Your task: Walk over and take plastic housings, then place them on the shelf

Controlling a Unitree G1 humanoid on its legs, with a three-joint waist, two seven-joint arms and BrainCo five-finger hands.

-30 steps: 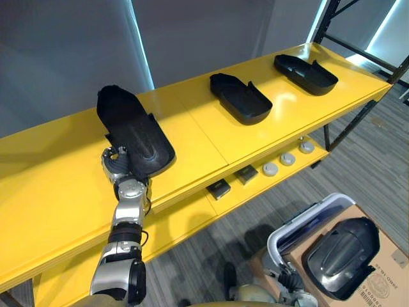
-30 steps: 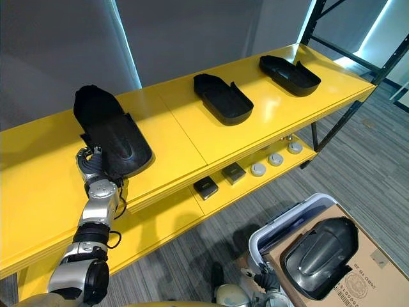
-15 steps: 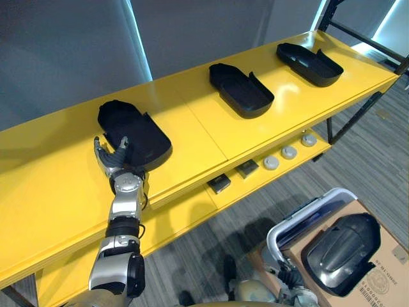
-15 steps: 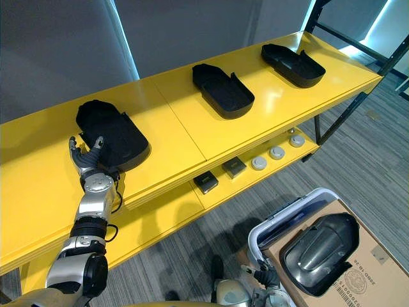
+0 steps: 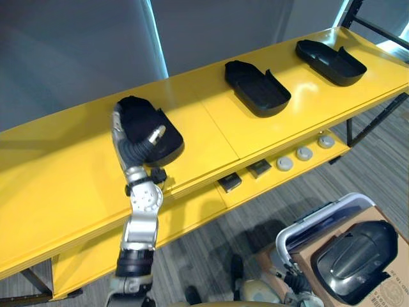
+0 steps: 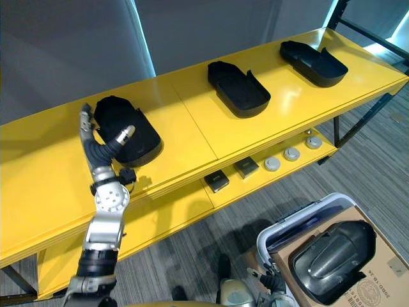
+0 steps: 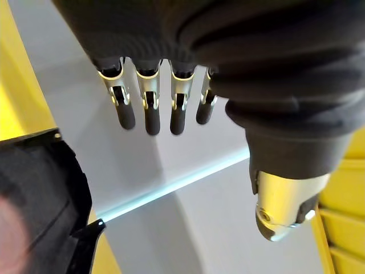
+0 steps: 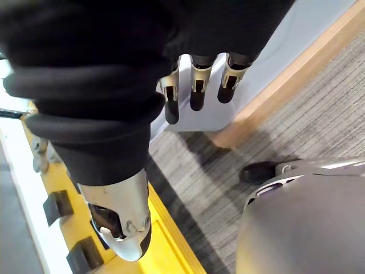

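Left eye view: three black plastic housings lie in a row on the yellow shelf (image 5: 204, 131), none of them in a hand.

The left hand (image 5: 130, 148) is raised in front of the leftmost housing (image 5: 144, 115) with straight, spread fingers (image 7: 151, 114) that hold nothing (its wrist view shows that housing's edge apart from the fingertips). The middle housing (image 5: 257, 87) and the rightmost housing (image 5: 330, 61) lie hollow side up, well apart from each other. The right hand (image 8: 195, 85) hangs low over the grey carpet, fingers relaxed and empty. On the lower board (image 5: 192, 211) sit two dark square blocks (image 5: 229, 182) and three round grey discs (image 5: 304, 153) in a line. A fourth housing (image 5: 358, 259), glossy and hollow side up, rests on a cardboard box (image 6: 377, 281) on the floor.
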